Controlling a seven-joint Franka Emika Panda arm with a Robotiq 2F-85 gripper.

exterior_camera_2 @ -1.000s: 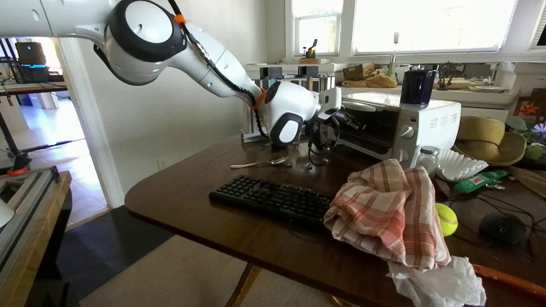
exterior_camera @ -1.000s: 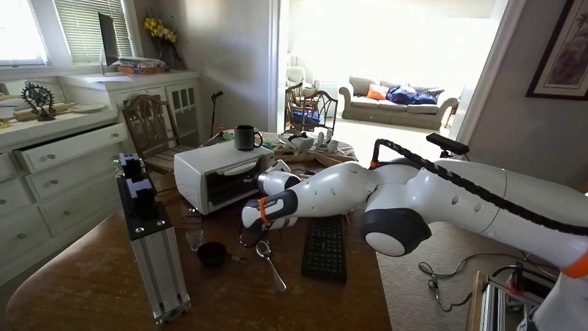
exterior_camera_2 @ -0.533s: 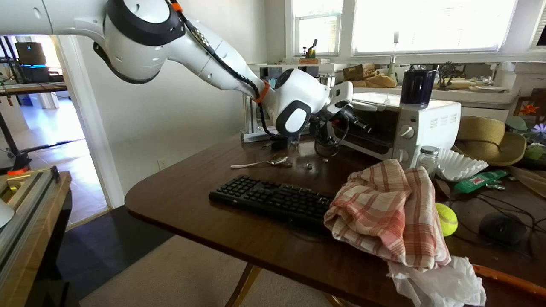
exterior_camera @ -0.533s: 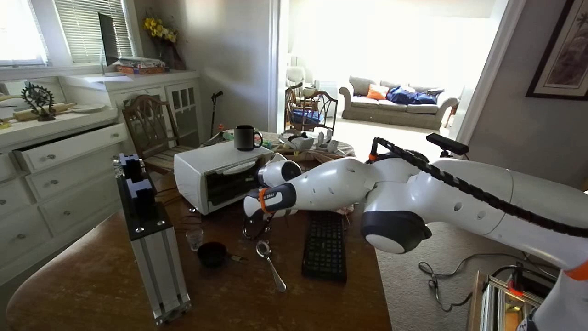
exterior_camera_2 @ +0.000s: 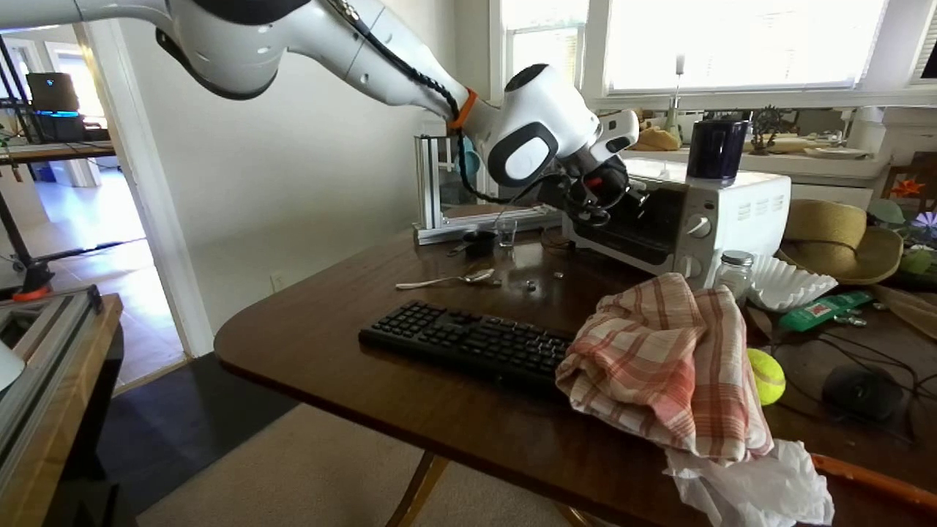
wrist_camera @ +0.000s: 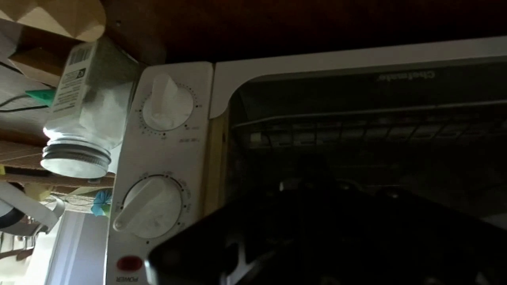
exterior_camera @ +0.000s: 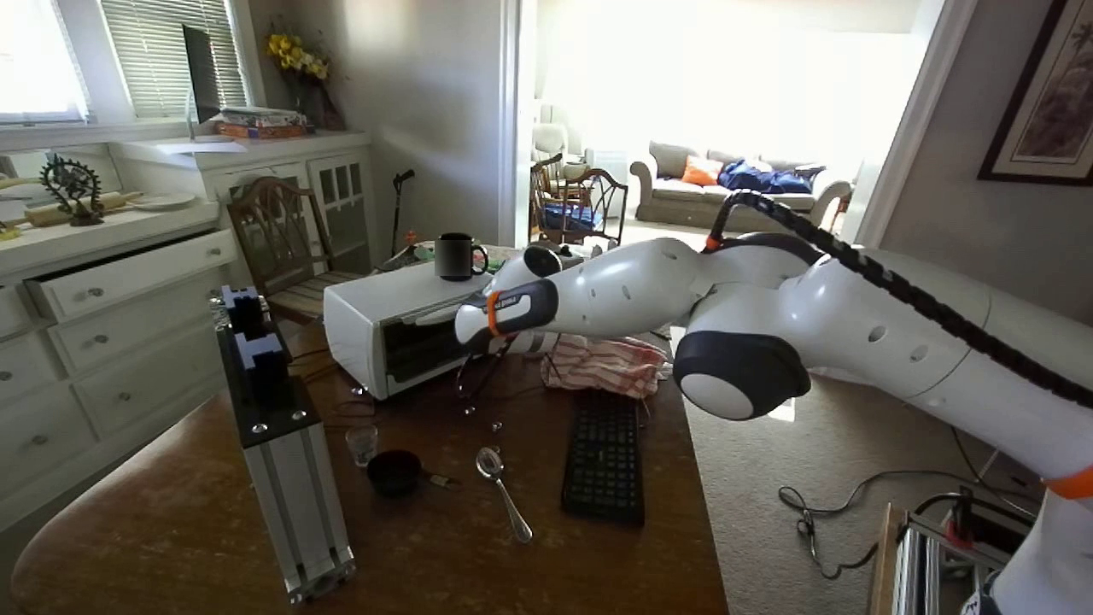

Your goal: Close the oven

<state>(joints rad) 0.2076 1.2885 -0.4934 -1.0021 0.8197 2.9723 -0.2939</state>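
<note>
In exterior view, cloth (exterior_camera_2: 659, 366) heaped lower right, keyboard (exterior_camera_2: 468, 340) lower centre: likely kept there to leave pushing room. Farther, right of centre, jaws pressed together, nothing seen between; presumably serving as blunt prod, contact unclear. Behind them, oven (exterior_camera_2: 721, 227) mid-right on worktop (exterior_camera_2: 307, 322); door (exterior_camera_2: 646, 230) looks closed or nearly so, task seemingly almost done. Mug (exterior_camera_2: 717, 150) upright on oven's flat roof, likely using it as shelf.

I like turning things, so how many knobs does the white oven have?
2, both on the front of the oven: the upper knob and, below it, the lower knob. Any behind would be hidden.
</note>
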